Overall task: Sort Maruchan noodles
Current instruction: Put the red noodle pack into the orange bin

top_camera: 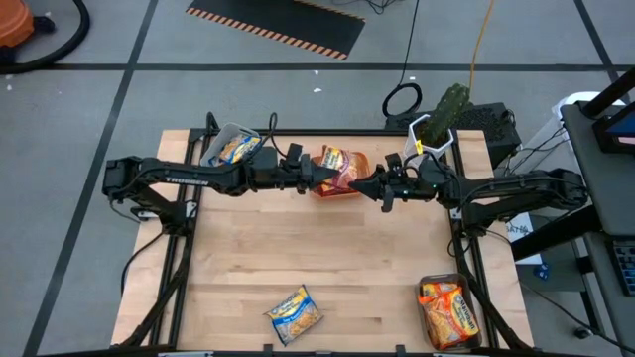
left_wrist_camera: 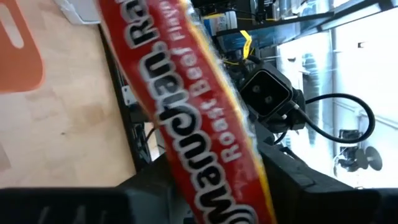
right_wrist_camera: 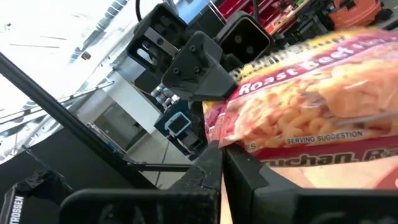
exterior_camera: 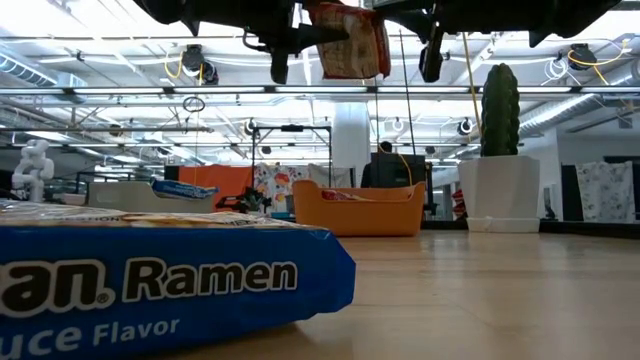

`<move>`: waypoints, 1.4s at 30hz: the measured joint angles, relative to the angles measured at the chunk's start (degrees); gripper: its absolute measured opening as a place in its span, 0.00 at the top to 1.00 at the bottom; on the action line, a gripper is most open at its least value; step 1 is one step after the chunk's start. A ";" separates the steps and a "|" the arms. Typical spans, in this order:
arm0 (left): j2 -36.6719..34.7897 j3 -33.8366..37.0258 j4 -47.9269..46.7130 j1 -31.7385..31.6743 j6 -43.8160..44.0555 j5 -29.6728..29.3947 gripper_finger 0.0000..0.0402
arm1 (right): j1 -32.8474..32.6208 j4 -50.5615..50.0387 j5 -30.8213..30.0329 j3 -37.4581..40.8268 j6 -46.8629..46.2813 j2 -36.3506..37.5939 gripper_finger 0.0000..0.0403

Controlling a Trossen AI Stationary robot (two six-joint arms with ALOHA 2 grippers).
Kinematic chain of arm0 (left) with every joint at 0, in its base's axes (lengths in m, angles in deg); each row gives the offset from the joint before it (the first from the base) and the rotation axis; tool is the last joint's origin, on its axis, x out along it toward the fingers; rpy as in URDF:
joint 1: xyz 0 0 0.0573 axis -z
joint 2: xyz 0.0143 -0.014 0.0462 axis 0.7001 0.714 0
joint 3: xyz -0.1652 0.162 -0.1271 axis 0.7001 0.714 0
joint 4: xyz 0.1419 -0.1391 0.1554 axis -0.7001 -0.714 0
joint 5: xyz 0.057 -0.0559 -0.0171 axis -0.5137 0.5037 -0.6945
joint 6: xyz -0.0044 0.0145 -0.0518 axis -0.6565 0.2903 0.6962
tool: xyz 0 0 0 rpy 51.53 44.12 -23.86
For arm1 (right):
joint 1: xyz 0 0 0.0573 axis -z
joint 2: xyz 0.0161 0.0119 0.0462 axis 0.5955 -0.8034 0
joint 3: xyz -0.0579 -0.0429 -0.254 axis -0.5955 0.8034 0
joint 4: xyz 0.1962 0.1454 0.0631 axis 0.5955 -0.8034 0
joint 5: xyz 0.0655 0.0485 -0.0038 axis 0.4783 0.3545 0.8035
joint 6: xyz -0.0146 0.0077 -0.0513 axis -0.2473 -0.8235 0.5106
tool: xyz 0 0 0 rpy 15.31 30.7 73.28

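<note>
A red Maruchan Roast Beef packet (top_camera: pixel 342 167) hangs high above the table between my two grippers. It shows at the top of the low view (exterior_camera: pixel 350 40), over the orange bin (exterior_camera: pixel 370 208). My left gripper (top_camera: pixel 319 176) reaches in from the table's left and is closing on it. My right gripper (top_camera: pixel 365 184) comes from the right, its fingers together at the packet's opposite edge. A blue-yellow packet (top_camera: pixel 295 315) lies flat near the table's near edge. My left gripper (left_wrist_camera: pixel 217 186) is closing on the red packet (left_wrist_camera: pixel 186 93) between its two fingers, coming level from the table's left. The packet runs out from between the fingers, lifted clear of the table. My right gripper (right_wrist_camera: pixel 222 162) meets the packet's lower corner (right_wrist_camera: pixel 217 142) where its sealed edge runs down between the closed fingers, level from the right. The fingers hide the pinch itself.
A grey bin (top_camera: pixel 233 147) holding a yellow packet sits at the far left corner. A clear bin (top_camera: pixel 451 312) with orange packets is at the near right. A white pot with a cactus (top_camera: pixel 442 124) stands at the far right. Bare wood lies mid-table.
</note>
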 joint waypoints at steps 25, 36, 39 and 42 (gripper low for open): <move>0.00 0.00 0.66 -0.35 -21.06 -0.17 0.67 | -0.04 -2.21 7.89 0.00 -36.54 0.17 0.49; -0.01 0.00 8.89 -0.98 -29.12 -0.05 0.67 | 2.20 -4.38 10.51 0.02 -39.70 0.20 0.37; -0.01 0.00 8.87 -0.96 -28.80 0.50 0.67 | 2.74 -4.13 10.41 0.02 -39.91 0.88 0.36; -0.02 0.00 8.98 -0.56 -28.70 1.52 0.67 | 3.48 -4.35 10.31 0.02 -39.95 1.97 0.35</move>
